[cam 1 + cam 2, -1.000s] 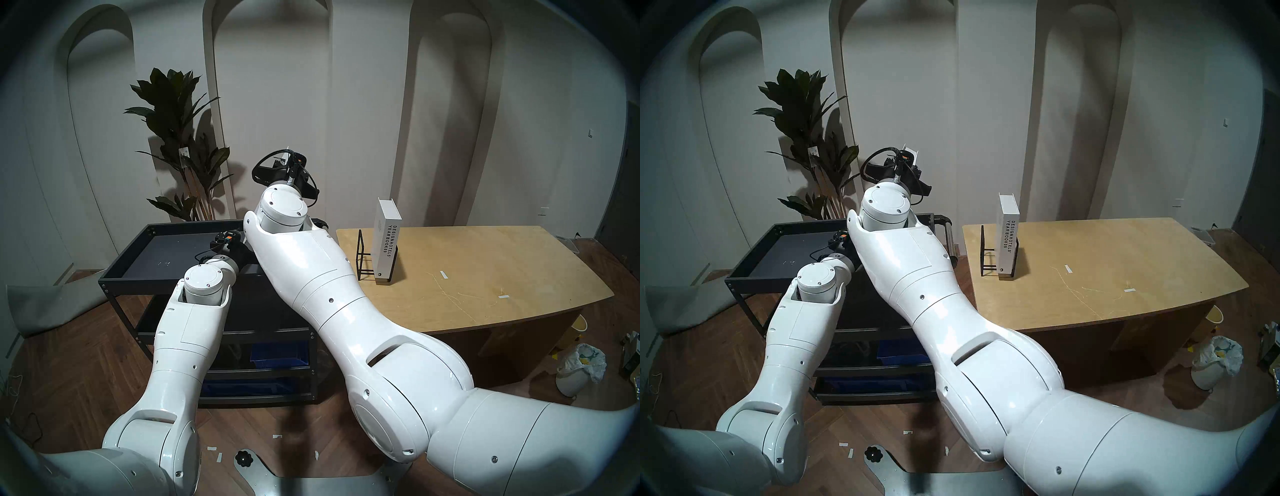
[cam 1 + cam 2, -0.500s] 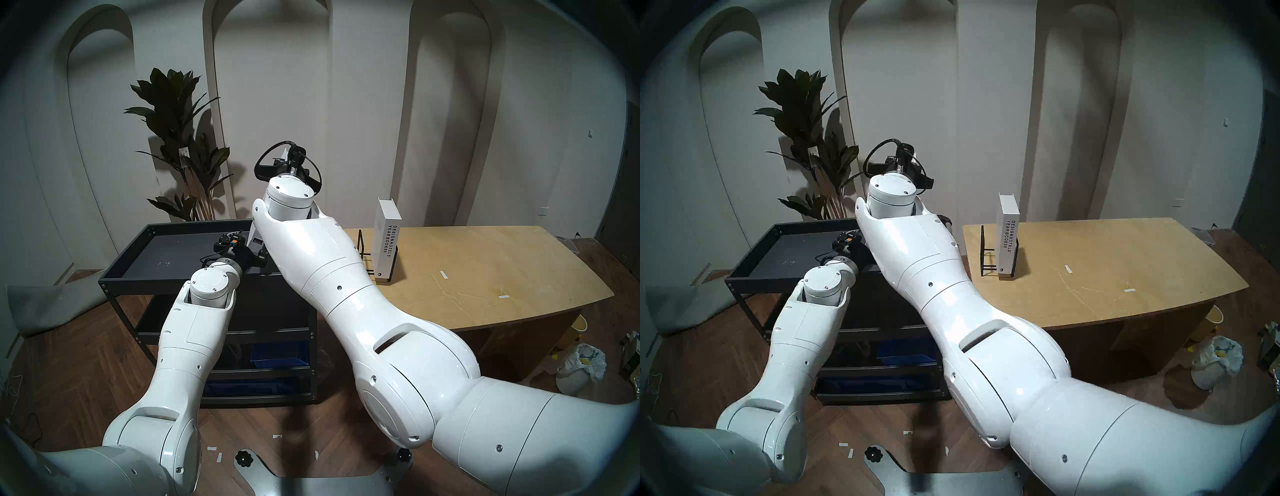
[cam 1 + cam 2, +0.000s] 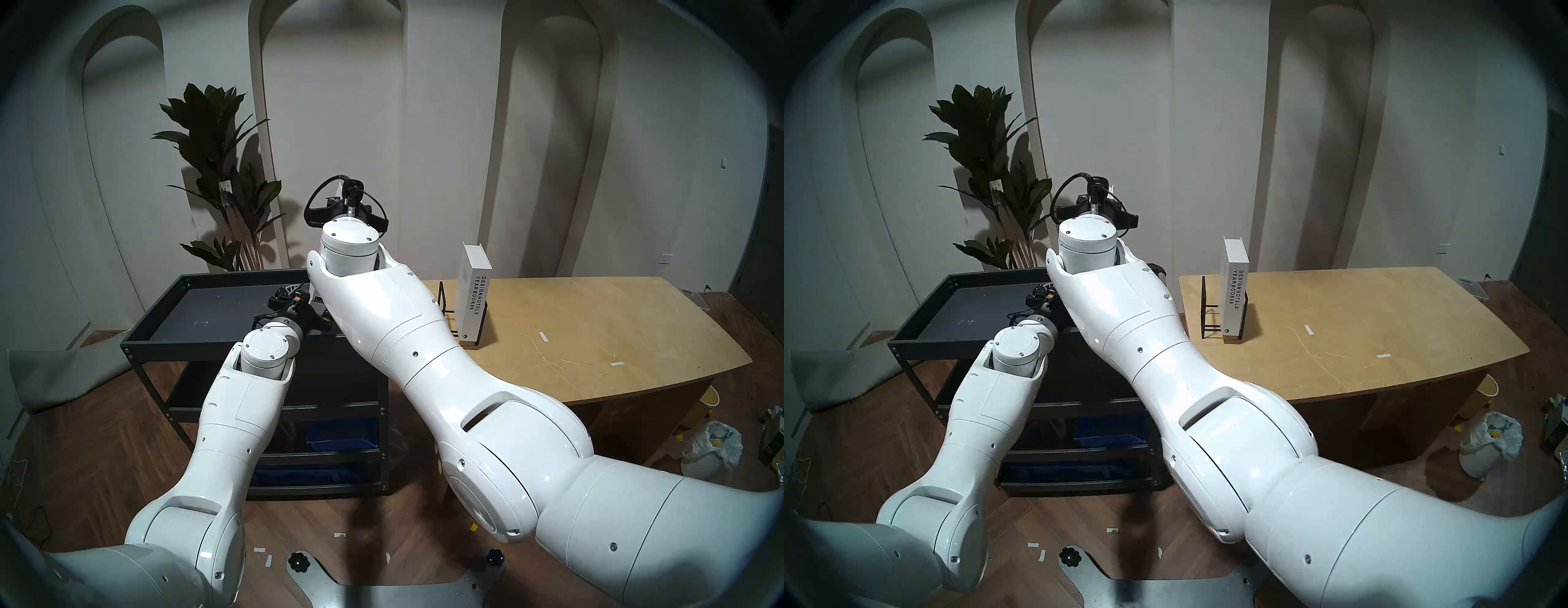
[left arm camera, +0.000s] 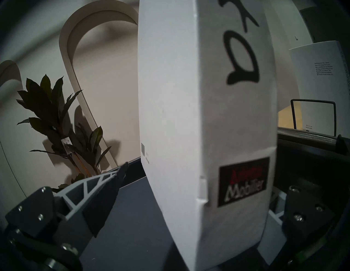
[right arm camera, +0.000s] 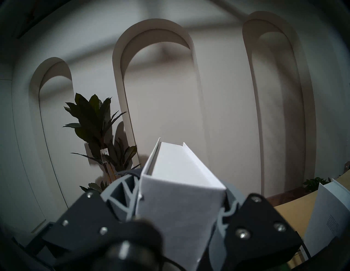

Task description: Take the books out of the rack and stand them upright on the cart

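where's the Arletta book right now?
Over the cart's top tray, upright, its top end clamped in the right gripper. In the left wrist view the Arletta book fills the centre between the open left gripper jaws.

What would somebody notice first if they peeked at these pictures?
Probably the two big white robot arms crossing in the middle, with the right pincer squeezing the top of a tall white book standing over the dark cart. The left pincer waits open around the book's bottom. On the wooden table, another white book stands in a little black wire rack.

"DESIGNHOTELS YEARBOOK09" on the shorter book (image 3: pixel 471 297); "Mobilier" labels the taller book (image 4: pixel 204 132).
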Available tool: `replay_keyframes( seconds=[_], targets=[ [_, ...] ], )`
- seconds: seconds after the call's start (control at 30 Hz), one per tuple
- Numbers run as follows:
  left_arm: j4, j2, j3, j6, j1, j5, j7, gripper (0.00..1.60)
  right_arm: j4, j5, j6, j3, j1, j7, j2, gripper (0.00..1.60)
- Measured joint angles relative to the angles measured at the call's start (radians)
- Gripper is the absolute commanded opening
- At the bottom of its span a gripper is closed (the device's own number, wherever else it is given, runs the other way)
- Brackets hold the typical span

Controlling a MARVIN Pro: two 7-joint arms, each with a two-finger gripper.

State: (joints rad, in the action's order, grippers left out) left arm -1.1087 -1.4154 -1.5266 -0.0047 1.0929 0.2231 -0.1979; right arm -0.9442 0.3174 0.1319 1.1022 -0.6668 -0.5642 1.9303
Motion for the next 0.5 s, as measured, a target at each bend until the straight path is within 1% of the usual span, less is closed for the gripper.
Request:
replay_keyframes(
  seconds=[0.07,0.2,0.3,0.4,0.43,0.5],
  targets=[
    [0.005,-0.002,-0.004,0.005,-0.007,-0.001,0.004,1.6,-0.001,0.002,-0.041,0.011,-0.009,-0.011,0.004,0.0],
    [0.013,-0.006,-0.013,0.017,-0.018,-0.005,0.014,1.6,-0.008,0.002,-0.099,0.026,-0.03,-0.029,0.012,0.0],
    [0.022,-0.009,-0.013,0.029,-0.027,0.005,0.037,1.6,-0.021,0.004,-0.146,0.041,-0.049,-0.043,0.019,0.0],
    [0.034,-0.005,0.009,0.031,-0.03,0.057,0.088,1.6,-0.047,0.014,-0.194,0.063,-0.069,-0.055,0.023,0.0],
    [0.04,-0.002,0.024,0.027,-0.029,0.088,0.114,1.6,-0.06,0.021,-0.215,0.076,-0.076,-0.062,0.023,0.0],
    [0.044,0.002,0.038,0.023,-0.028,0.12,0.138,1.6,-0.074,0.03,-0.234,0.089,-0.083,-0.068,0.023,0.0]
  ],
)
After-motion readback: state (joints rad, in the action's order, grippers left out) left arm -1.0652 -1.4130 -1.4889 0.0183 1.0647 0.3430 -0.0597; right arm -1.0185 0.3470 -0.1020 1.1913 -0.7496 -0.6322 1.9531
